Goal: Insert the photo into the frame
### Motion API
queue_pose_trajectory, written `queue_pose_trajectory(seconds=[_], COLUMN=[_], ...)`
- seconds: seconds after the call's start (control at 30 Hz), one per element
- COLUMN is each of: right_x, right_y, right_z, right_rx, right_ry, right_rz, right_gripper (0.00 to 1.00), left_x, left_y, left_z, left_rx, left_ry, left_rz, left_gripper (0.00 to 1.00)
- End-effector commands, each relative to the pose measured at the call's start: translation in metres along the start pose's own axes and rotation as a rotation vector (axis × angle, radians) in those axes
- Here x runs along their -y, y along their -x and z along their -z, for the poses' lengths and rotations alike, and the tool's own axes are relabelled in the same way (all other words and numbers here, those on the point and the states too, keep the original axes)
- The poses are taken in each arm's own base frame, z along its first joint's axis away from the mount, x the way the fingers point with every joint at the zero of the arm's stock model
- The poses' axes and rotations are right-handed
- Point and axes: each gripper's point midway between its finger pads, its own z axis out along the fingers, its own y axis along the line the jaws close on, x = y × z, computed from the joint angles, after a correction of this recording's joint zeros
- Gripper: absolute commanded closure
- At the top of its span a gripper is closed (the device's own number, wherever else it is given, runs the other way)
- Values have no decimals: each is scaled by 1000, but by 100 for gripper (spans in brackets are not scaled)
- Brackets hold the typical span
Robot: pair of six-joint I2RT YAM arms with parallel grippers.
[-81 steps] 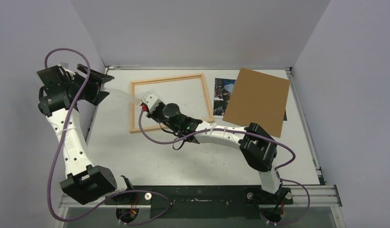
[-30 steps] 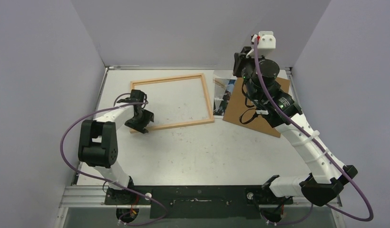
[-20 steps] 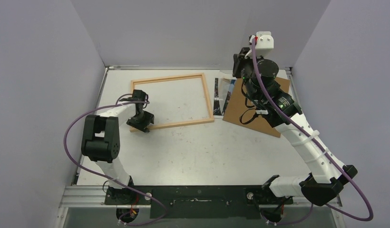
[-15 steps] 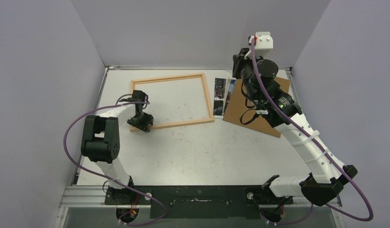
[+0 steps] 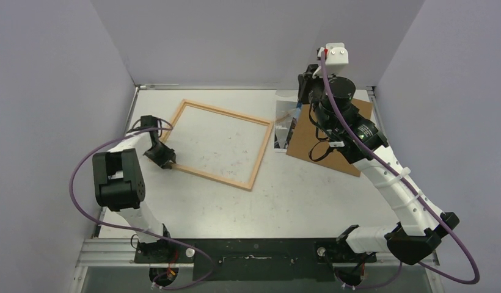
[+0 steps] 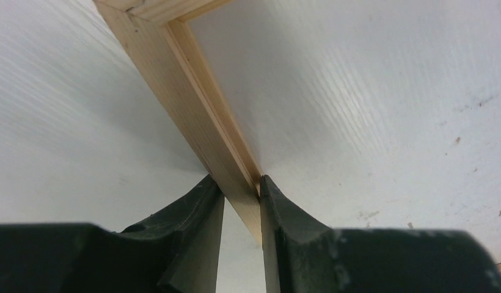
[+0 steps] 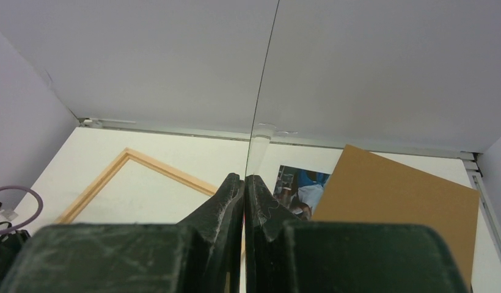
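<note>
— Where is a gripper finding room?
— The table's [image 5: 285, 207] near half is lying bare between the arms, and the floor inside the frame [image 5: 228, 112] is lying bare too.
— What is standing in the way?
— The left gripper [image 5: 162, 156] is clamping the frame's near rail, and the left arm [image 5: 117, 177] is crowding the left wall [image 5: 46, 122]. The right gripper [image 7: 244, 178] is pinching a clear sheet [image 7: 256, 146] above the photo [image 7: 297, 183]. The board [image 7: 394, 201] is covering the photo's right part.

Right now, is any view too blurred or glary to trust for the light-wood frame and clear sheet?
Top external: evenly lit and sharp, the thin light-wood picture frame reads clearly. Left wrist: its rail fairly sharp, the left gripper's fingers dark and soft. Right wrist: the clear sheet is edge-on, just a thin line.
</note>
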Motion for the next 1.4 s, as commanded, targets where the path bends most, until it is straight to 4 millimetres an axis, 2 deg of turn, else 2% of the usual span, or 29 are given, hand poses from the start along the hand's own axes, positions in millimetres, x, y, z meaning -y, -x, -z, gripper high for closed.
queue_pose_trajectory(seconds=[0.0,0.07,0.2,0.5,0.67,0.83,1.1,1.23,1.37], right_x=[5,5,6,5,5,1,-7,-9,-13], right_y=[27,25,21,18,20,18,7,5,2], right_z=[14,14,16,19,24,25,25,26,25], right_rx=[75,71,63,55,43,18,-25,-29,-42], right_ry=[14,16,15,30,39,64,107,118,133], right_rz=[-60,-57,-48,-66,-59,-51,-63,-87,-107], right_gripper=[100,100,100,100,100,100,100,100,100], left_x=[19,26,25,13,39,76,119,127,132], left_y=[36,37,37,68,76,69,63,66,68], left_z=[28,32,26,11,9,10,-1,-17,-24], left_rx=[-3,-48,-107,-63,-60,-57,-32,-42,-55], left_ry=[-201,-248,-251,-193,-286,-400,-350,-307,-277], left_rz=[-315,-467,-633,-673,-691,-656,-772,-817,-825], left_gripper=[100,100,100,100,100,100,100,100,100])
